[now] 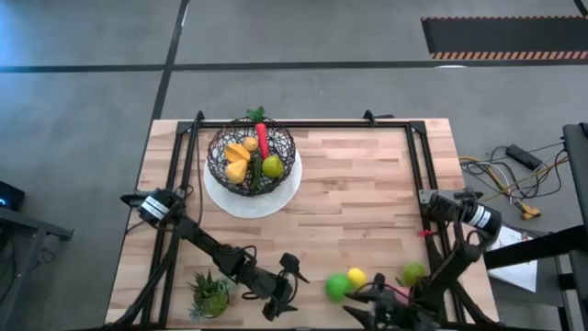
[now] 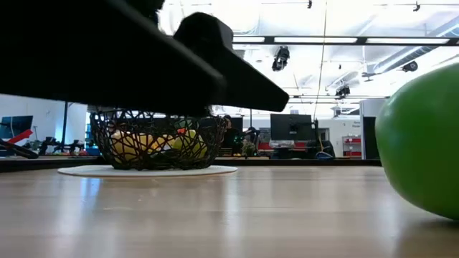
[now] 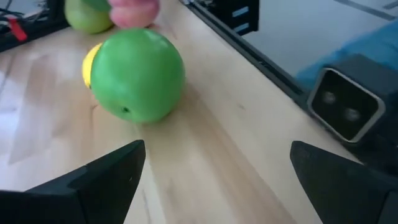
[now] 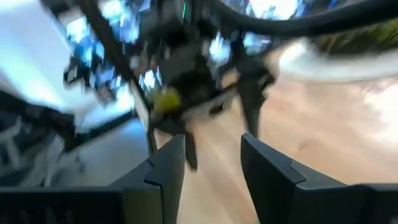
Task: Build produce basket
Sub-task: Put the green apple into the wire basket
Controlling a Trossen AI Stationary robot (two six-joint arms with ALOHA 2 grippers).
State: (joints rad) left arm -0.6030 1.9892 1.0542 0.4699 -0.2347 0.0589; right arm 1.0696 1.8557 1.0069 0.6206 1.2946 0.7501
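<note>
Basket [image 1: 252,158] standing upright on a white plate [image 1: 280,195] at the table's [image 1: 367,202] far left; inside it lie orange and yellow pieces, a green fruit [image 1: 273,166], and a red piece [image 1: 262,140] whose long axis runs toward the far edge, green top farthest; in the low view the mesh hides most of this fill. Loose produce sits at the near edge: a green ball [image 1: 337,286] touching a yellow one [image 1: 356,276], a paler green fruit [image 1: 413,272] to their right, and a pink piece [image 3: 132,11] cut off by the left wrist view's border. Left gripper [image 1: 287,280], fingers apart, lies low just left of the green ball [image 3: 137,76], which rests ahead of the gap, untouched. Right gripper [image 4: 213,163], fingers apart and empty, sits at the near edge beside the loose fruit; its view is heavily smeared. A potted plant [image 1: 211,292] stands near left.
</note>
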